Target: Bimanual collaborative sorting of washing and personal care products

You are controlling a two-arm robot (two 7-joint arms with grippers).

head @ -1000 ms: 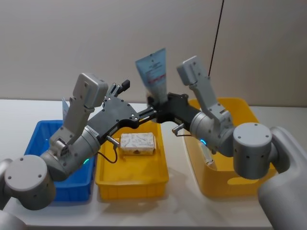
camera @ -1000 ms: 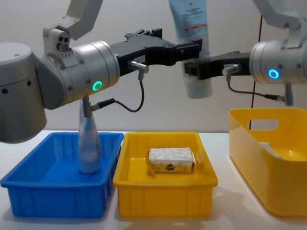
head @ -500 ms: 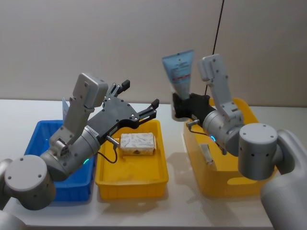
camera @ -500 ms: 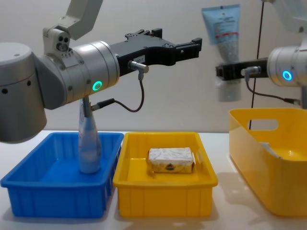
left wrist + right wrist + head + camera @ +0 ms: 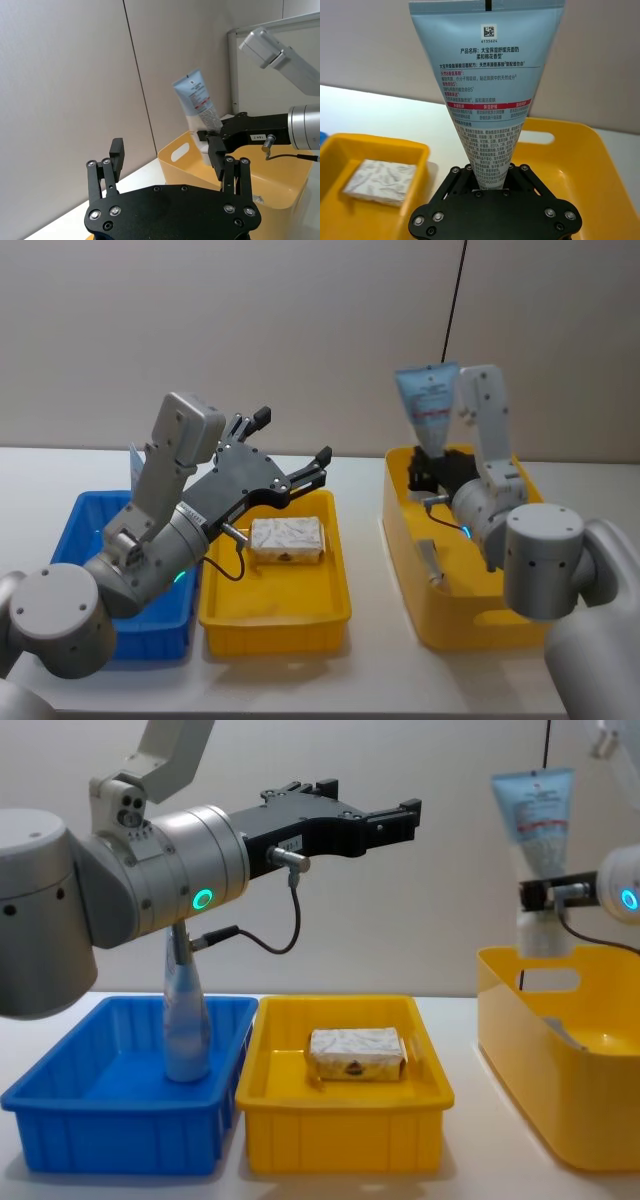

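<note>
My right gripper [image 5: 432,466] is shut on the lower end of a pale blue-white tube [image 5: 428,404], holding it upright above the back of the tall yellow bin [image 5: 455,625]. The chest view shows the tube [image 5: 535,818] over that bin's rim [image 5: 520,982]. In the right wrist view its printed face [image 5: 485,100] rises from between the fingers. My left gripper [image 5: 290,440] hangs open and empty above the middle yellow tray [image 5: 275,615], where a whitish wrapped bar [image 5: 287,538] lies. Another tube [image 5: 185,1020] stands in the blue bin [image 5: 120,1130].
The three containers stand in a row on the white table, blue on the left, the yellow tray in the middle, the tall yellow bin on the right. A pale item [image 5: 430,562] lies inside the tall bin. A dark seam runs down the wall behind.
My right gripper has carried the tube to the right, away from the left gripper's fingers, to above the tall yellow bin. The left arm has stayed where it was, open.
</note>
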